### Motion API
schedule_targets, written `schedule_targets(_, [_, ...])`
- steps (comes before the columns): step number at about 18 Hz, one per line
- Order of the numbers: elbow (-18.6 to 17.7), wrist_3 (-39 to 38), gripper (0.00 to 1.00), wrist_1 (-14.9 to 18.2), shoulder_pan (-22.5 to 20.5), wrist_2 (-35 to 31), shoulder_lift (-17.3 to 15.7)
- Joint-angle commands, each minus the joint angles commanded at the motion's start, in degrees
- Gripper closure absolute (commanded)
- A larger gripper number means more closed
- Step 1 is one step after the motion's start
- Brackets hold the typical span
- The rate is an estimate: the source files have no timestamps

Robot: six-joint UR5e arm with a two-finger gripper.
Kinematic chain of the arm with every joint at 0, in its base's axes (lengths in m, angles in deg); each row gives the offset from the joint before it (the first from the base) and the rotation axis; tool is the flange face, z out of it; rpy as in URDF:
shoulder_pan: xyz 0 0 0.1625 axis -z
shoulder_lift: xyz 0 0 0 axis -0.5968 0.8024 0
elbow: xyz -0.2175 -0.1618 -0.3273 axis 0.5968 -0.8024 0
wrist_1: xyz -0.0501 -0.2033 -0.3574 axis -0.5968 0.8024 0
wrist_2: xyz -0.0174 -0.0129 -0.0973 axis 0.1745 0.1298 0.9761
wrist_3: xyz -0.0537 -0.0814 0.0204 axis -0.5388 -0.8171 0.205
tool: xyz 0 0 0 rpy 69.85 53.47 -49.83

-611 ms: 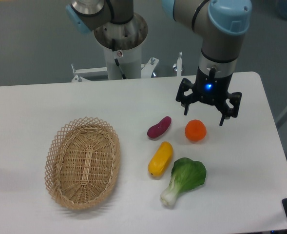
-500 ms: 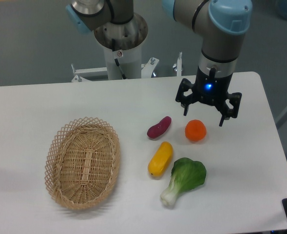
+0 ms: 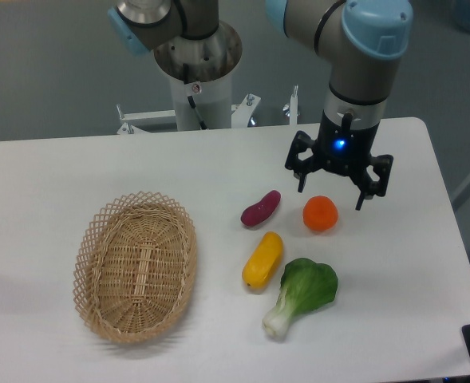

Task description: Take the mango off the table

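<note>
The mango [image 3: 262, 260] lies on the table [image 3: 51, 175], clear of the gripper. Smooth and firm-looking, it probably slips; grasp across its narrow middle. Sweet potato [image 3: 261, 207] at 12 o'clock, orange [image 3: 320, 213] at 2, greens [image 3: 302, 293] at 4. The gripper [image 3: 333, 190] hangs wide, empty.

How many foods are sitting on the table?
4: purple sweet potato, orange right of it, mango below them, bok choy nearest the camera. None seem hidden.
</note>
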Motion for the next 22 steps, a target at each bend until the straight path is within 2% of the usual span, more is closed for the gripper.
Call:
schedule_targets(4, [-0.2, -3.4, 0.00, -0.2, 0.5, 0.0, 0.5])
schedule_targets(6, [-0.4, -4.1, 0.00, -1.4, 0.6, 0.1, 0.5])
schedule_targets(9, [-2.9, -4.2, 0.00, -2.1, 1.0, 0.0, 0.3])
schedule_targets(11, [-5.7, -4.3, 0.00, -5.5, 2.5, -0.1, 0.4])
schedule_targets(13, [-9.4, -5.1, 0.00, -10.7, 4.0, -0.4, 0.7])
schedule_targets(15, [-12.6, -5.4, 0.00, -12.7, 5.4, -0.6, 1.6])
schedule_targets(20, [-13.8, -5.0, 0.00, -14.6, 7.0, -0.7, 5.2])
schedule_targets(22, [-13.9, -5.2, 0.00, -16.9, 7.3, -1.7, 7.3])
